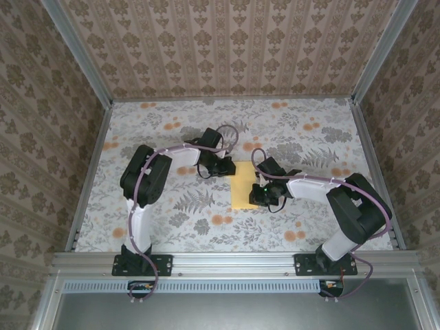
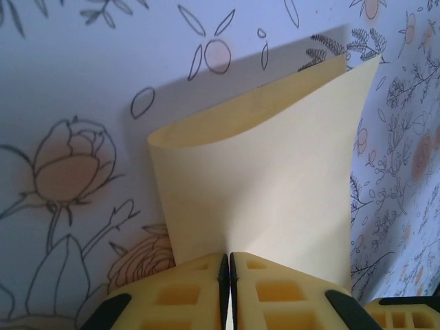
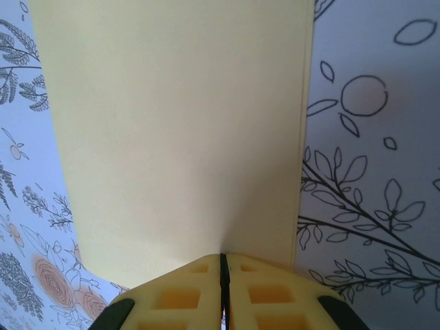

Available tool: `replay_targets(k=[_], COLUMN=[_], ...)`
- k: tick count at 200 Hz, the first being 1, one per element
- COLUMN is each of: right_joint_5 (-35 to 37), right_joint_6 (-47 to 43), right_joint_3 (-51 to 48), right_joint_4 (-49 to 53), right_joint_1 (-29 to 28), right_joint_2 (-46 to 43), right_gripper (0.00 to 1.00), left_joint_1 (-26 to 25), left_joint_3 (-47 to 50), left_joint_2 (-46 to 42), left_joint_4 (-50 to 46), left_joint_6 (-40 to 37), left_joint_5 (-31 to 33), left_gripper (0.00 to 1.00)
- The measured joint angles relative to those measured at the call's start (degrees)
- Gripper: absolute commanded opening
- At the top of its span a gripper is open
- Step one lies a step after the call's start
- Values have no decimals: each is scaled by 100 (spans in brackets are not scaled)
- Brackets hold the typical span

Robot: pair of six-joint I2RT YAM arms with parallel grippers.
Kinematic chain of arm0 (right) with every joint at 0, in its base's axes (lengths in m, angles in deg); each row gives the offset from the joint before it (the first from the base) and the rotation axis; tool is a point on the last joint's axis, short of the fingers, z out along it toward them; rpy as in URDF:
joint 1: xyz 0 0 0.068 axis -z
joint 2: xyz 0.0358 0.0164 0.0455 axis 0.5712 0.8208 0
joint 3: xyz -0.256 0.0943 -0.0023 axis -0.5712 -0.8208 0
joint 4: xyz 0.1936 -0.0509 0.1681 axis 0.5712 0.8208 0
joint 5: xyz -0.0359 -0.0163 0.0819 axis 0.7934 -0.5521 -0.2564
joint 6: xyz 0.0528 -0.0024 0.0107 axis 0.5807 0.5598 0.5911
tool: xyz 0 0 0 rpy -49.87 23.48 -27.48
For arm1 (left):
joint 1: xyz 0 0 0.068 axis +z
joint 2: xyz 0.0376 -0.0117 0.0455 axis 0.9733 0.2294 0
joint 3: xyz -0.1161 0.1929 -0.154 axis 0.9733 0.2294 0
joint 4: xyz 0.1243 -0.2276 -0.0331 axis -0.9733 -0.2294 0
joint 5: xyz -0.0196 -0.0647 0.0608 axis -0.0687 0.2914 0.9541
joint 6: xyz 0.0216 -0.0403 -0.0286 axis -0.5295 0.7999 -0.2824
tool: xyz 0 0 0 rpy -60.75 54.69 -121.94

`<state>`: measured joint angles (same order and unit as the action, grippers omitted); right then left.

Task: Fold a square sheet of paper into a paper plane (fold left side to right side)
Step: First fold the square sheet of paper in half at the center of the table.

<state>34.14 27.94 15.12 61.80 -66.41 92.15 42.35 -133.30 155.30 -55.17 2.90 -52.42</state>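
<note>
Sheet lay mid-worktop, doubled over, one end bowed open. Left gripper had its jaws shut, pressing on top of the bowed end, and right gripper had its jaws shut, pressing on top of the flat layers. Best approach, as judged: align both edges flush, then press the loop down into a sharp crease without sliding. Count: one sheet, two grippers.

surface: cloth-covered table | on it: square sheet of paper, apparently folded double, near centre
</note>
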Motion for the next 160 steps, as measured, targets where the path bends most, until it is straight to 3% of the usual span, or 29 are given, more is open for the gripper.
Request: replay_targets(k=[160], right_joint_5=[22], right_joint_6=[24], right_joint_3=[-76], right_joint_4=[-238], right_joint_1=[0], right_joint_2=[9], right_gripper=[11], left_joint_1=[498], left_joint_3=[-1569], left_joint_2=[898], left_joint_4=[-492], left_joint_6=[-155], left_joint_5=[155], left_gripper=[17])
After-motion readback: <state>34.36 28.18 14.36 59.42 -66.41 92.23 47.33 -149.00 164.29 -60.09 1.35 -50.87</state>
